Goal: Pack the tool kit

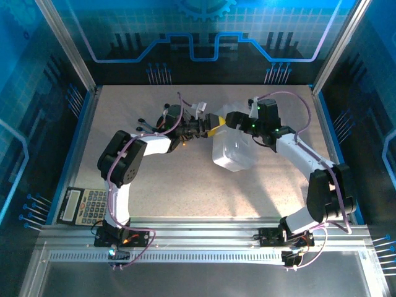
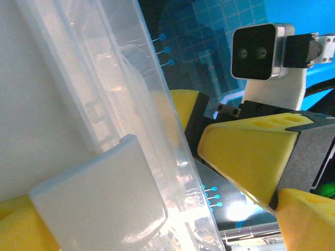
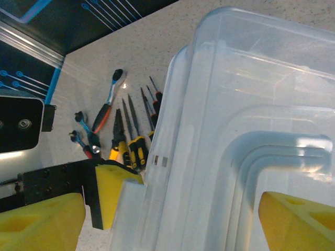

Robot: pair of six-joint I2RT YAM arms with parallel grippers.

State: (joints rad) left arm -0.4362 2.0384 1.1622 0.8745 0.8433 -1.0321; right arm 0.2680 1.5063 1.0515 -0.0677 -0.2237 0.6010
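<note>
Position of the clear case [image 1: 235, 154] is being logged: just right of the table's [image 1: 185, 192] centre, nearer the far edge than the near one. Whether it is lying flat cannot be told.

The case's far left corner is being approached by both grippers from opposite sides.

In the left wrist view the left gripper [image 2: 199, 222] is being shown with jaws spread wide. A case wall is being straddled: one finger is lying just beside the white latch of the case, and the other yellow finger is well apart from it. Nothing is being clamped.

In the right wrist view the right gripper [image 3: 170, 222] is being shown with jaws far apart, the case between them. One finger is standing clear of the case's edge; the other is being seen in front of the plastic. No grip is being made.

Loose tools are being noted on the table left of the case, toward the far edge:
- yellow-handled pliers [image 3: 119, 138]
- a red/black ratchet wrench [image 3: 108, 99]
- yellow/black screwdrivers [image 3: 137, 146]
- small wrenches [image 3: 88, 128]

All are lying close together, outside the case.

A grey calculator [image 1: 83, 206] is being noted at the table's near left corner, well apart from the rest.
</note>
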